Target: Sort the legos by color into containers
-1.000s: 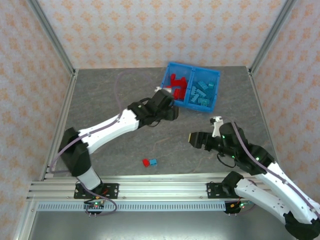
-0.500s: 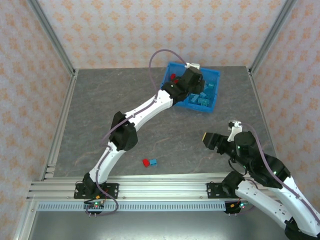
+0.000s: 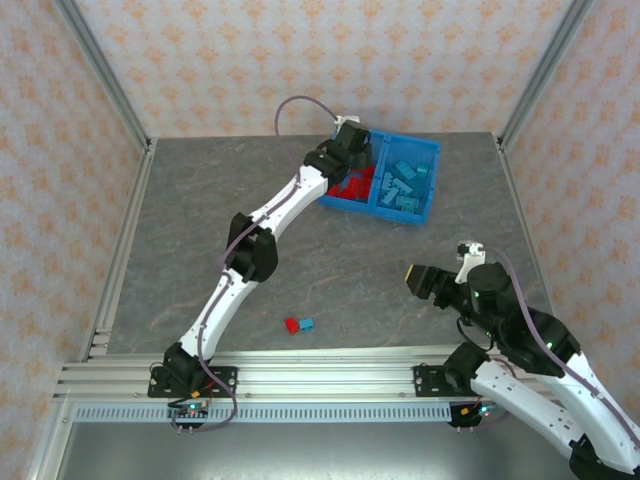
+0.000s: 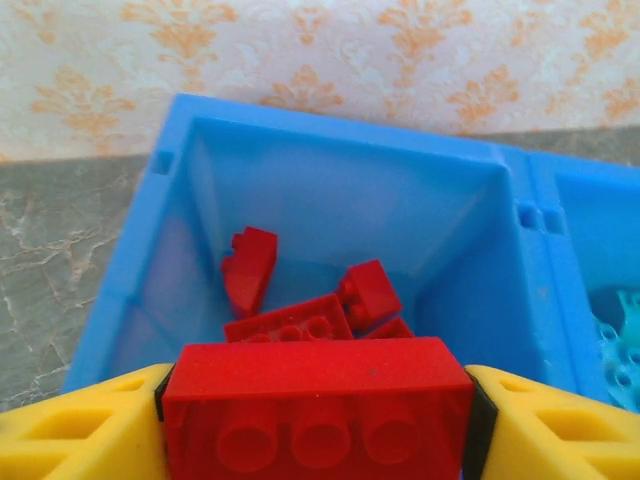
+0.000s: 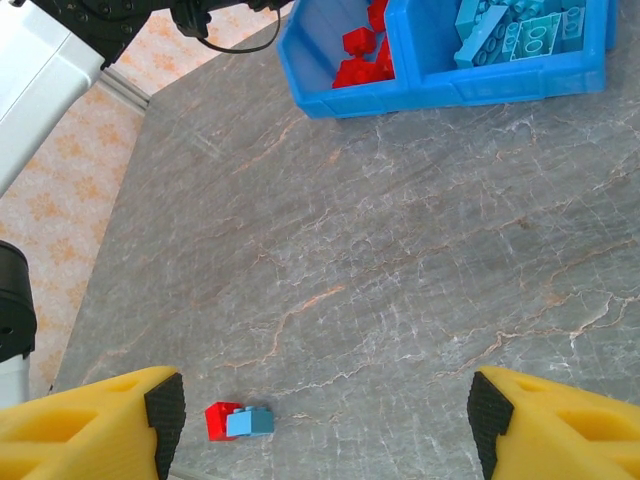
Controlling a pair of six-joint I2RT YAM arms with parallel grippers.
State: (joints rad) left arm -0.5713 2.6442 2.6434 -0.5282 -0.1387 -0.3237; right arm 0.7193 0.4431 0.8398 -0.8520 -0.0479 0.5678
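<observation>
Lego brick (image 4: 315, 375), red, grasped by the left claw (image 4: 318, 415), should drop squarely inside the red compartment (image 4: 340, 200); right claw (image 5: 320, 425) released.

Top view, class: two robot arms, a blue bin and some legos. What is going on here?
The left gripper holds a red brick over the left compartment of the blue bin, where other red bricks lie. The right compartment holds light blue bricks. The right gripper hangs open above the table, holding nothing. A loose red brick and a loose light blue brick sit side by side on the table, unsorted.
</observation>
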